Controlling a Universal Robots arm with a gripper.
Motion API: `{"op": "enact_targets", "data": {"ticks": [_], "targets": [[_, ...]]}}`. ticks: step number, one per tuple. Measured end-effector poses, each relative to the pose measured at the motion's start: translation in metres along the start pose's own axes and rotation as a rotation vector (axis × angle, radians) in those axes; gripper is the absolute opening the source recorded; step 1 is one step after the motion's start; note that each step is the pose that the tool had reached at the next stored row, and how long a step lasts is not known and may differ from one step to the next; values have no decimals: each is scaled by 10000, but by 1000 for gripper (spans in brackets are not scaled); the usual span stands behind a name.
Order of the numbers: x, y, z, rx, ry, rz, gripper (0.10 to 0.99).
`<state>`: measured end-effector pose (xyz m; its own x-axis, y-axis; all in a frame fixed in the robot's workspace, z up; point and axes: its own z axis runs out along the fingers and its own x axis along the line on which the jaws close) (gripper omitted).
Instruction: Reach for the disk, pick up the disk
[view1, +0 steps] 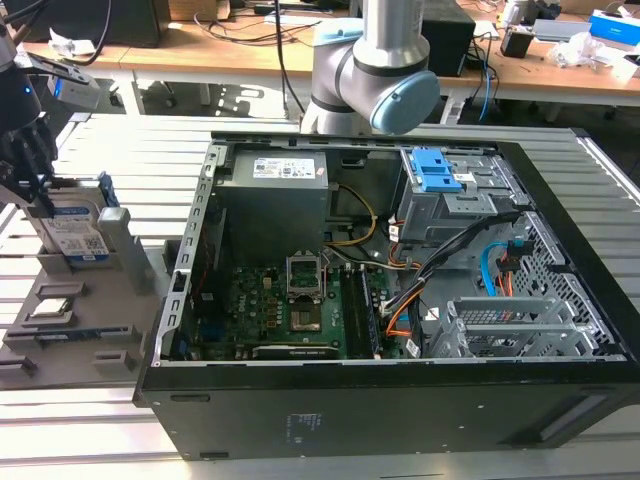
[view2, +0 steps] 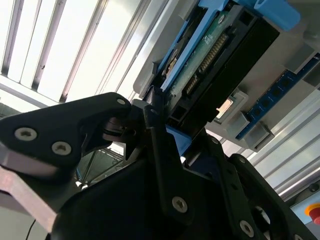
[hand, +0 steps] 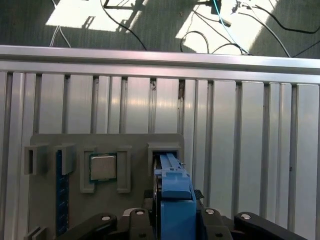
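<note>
1. First wrist view: nearest to us, the gripper (hand: 175, 220) straddles the disk (hand: 175, 192), whose blue side bracket (hand: 172, 175) runs out between the two black links. We read the pincer as clenched on the disk. The second wrist view agrees, with a finger (view2: 159, 142) lying hard against the drive's edge.
2. The disk stands on edge in a slot of the grey holder tray (hand: 135, 142), well apart from the processor chip (hand: 103, 167) seated in its own pocket.
3. We judge the step in hand to be the pick-up: grip taken, drive not yet clear of the slot. To do it well, we would squeeze the flat metal faces, not the plastic bracket alone. We would also keep the drive plumb and draw it straight along the slot, so it does not bind against the walls or drag the tray across the slatted table (hand: 240, 150).
4. In the exterior view the gripper (view1: 35, 175) points down onto the disk (view1: 72, 235) at that view's left, tool upright above the tray.
5. To the right of the tray lies the open computer case (view1: 400, 400). Behind it the arm (view1: 375, 70) rises, reaching across toward the tray.
</note>
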<state>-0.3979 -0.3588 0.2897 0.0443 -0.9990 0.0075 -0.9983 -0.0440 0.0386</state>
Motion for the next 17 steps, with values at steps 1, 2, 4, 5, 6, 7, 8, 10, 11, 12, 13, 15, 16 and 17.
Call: {"op": "enact_targets", "data": {"ticks": [1,2,4,5,6,7,8,10,11,12,13,15,16,17], "targets": [[0,0,0,0,0,0,365],[0,0,1,0,0,0,365],[0,0,1,0,0,0,365],[0,0,1,-1,0,0,365],[0,0,1,-1,0,0,365],[0,0,2,0,0,0,365],[0,0,2,0,0,0,365],[0,0,3,-1,0,0,365],[0,0,3,0,0,0,365],[0,0,3,0,2,0,365],[0,0,3,0,4,0,365],[0,0,1,2,4,1,365],[0,-1,-4,3,4,0,365],[0,0,-10,1,4,0,365]]}}
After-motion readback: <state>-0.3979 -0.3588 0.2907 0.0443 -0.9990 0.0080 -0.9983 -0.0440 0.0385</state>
